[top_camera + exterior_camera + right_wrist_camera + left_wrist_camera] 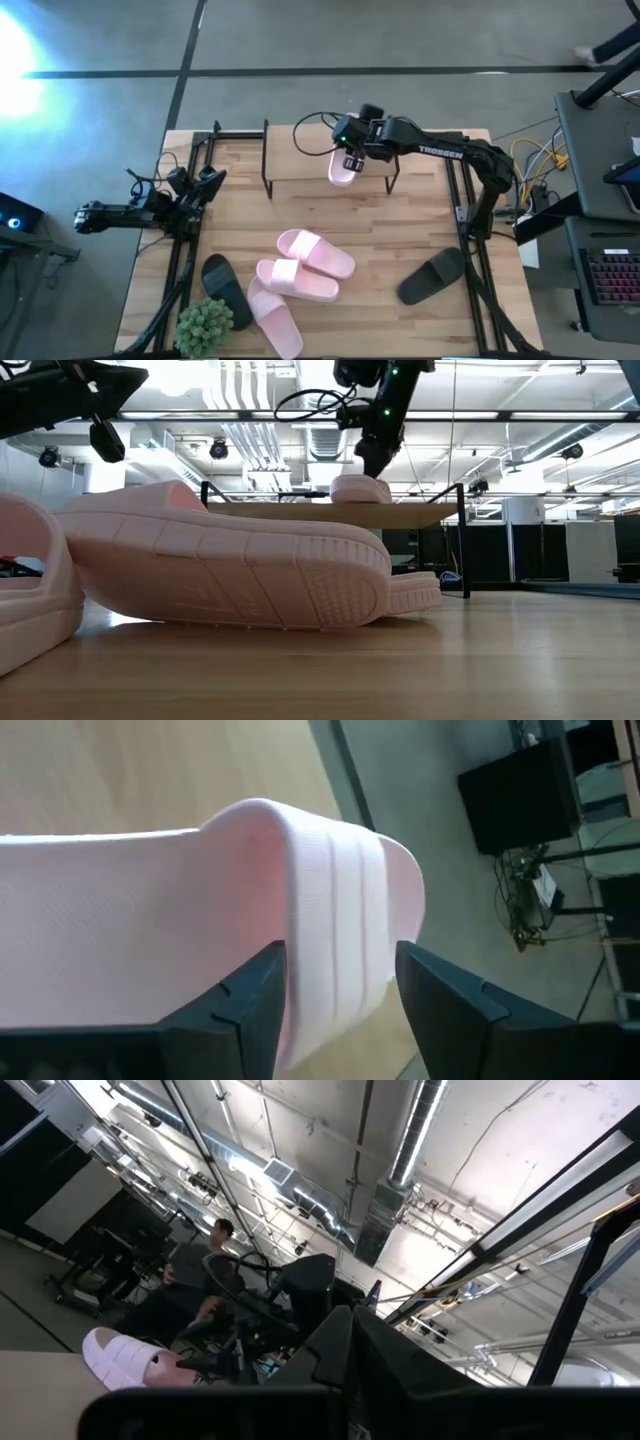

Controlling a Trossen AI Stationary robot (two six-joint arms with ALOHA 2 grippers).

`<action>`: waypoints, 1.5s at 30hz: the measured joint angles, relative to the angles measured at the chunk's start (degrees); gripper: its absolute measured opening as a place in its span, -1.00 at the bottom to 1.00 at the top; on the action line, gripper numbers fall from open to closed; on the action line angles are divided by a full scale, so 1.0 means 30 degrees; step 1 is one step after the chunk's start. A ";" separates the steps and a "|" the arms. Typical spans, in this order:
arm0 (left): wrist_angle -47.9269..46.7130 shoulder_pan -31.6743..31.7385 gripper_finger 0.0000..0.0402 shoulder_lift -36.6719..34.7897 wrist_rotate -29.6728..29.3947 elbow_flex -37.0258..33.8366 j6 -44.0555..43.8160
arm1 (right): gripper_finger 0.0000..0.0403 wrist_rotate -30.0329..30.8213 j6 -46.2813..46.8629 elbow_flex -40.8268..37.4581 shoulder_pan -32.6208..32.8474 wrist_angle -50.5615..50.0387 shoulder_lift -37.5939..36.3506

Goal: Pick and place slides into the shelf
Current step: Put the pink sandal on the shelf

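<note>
My right gripper (pixel 350 163) reaches over the shelf (pixel 300 165), a low rack with a light wooden top board on black legs at the table's far middle. It is shut on a pale pink slide (pixel 342 175) that lies on the top board (pixel 300 512) just right of its middle. Three more pink slides (pixel 300 268) lie overlapping at the table's near middle. One black slide (pixel 226 290) lies near left, another (pixel 432 275) near right. My left arm (pixel 150 208) waits at the table's left edge. My right gripper (pixel 340 1010) has the pink slide's wide strap (pixel 335 900) between its two fingers, which lie across the strap. It comes from above, pointing down (pixel 372 465). The slide's sole (pixel 362 490) rests on the shelf's top board.
A small green plant (pixel 205 325) stands at the near left corner beside the black slide. Black frame rails run along the table's left (pixel 185 240) and right (pixel 470 240) sides. A person (pixel 200 1270) shows in the room beyond the table.
</note>
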 joint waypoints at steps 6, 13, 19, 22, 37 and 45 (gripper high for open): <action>0.0001 0.0000 -1.00 0.0000 0.0956 0.0000 -0.0032 | -0.11 -0.2299 0.2018 -0.0010 0.0709 -0.0785 -0.1549; -0.0017 -0.0007 -1.00 0.0000 0.1416 0.0000 -0.0076 | -0.15 -1.1597 0.7236 -0.0026 0.1975 -0.1859 -0.2361; -0.0066 -0.0007 -1.00 0.0286 0.1882 -0.0007 -0.0077 | -0.19 -1.1577 0.7813 -0.0328 0.3817 -0.2704 -0.1890; -0.0123 -0.0007 -1.00 0.0617 0.2131 -0.0015 -0.0380 | -0.21 -1.1584 0.8086 -0.0426 0.4439 -0.2675 -0.1635; -0.0298 -0.0022 -1.00 0.2973 0.5215 -0.0036 -0.3586 | -0.27 -1.1558 0.8991 -0.2261 0.5463 -0.2537 -0.1394; -0.3456 -0.0007 -1.00 0.4149 0.5715 -0.0036 -0.6277 | -0.27 -1.1563 0.9560 -0.3295 0.5460 -0.1604 -0.1394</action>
